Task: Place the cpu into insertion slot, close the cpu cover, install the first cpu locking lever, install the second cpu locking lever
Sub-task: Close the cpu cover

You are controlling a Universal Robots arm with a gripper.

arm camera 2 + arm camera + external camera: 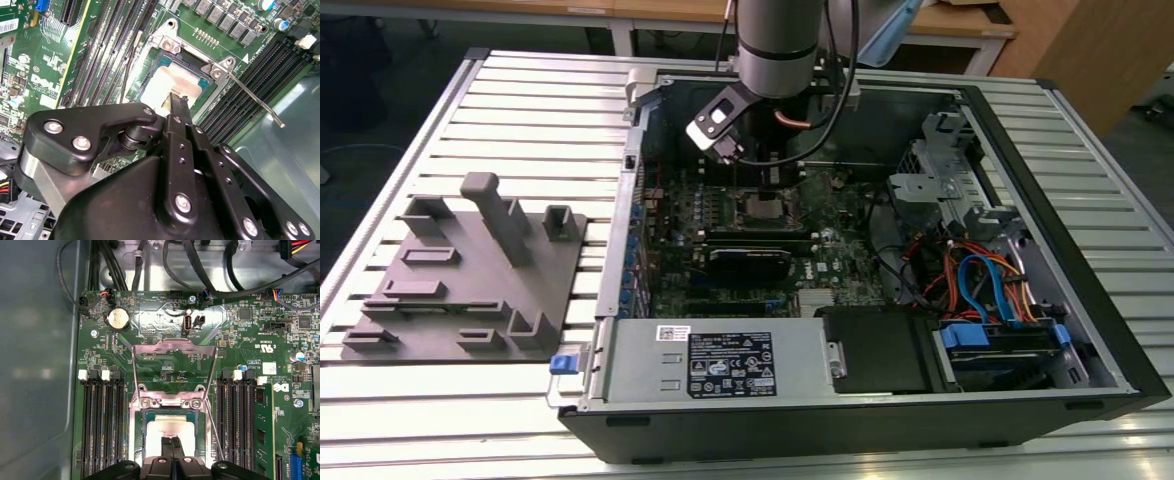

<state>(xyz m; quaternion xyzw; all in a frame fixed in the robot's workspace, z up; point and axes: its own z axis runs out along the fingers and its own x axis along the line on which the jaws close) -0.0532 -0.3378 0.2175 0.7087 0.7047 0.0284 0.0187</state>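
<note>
Fingers [167, 447] of the end effector [171, 442] are pressed flat together with no gap between them and nothing held; their tips sit over the near edge of the cpu [170, 427], though whether they touch its top cannot be told. In both wrist views the cpu lies flat inside the insertion slot [141, 437], its pale metal top facing up within the dark rim. The cpu cover [175, 345] is swung open, lying back on the green motherboard [250, 340] on the far side of its screwed hinge bracket [170, 401], so the chip is uncovered. A thin locking lever [252, 95] stands unlatched, angling away from the socket corner past the black memory slots [235, 415]. In the exterior view the robot arm [781, 40] reaches down into an open computer case [1067, 250] that lies on a slatted metal table [534, 110], with a grey fixture block [467, 280] resting on the table at the exterior view's left, well apart from the socket.
</note>
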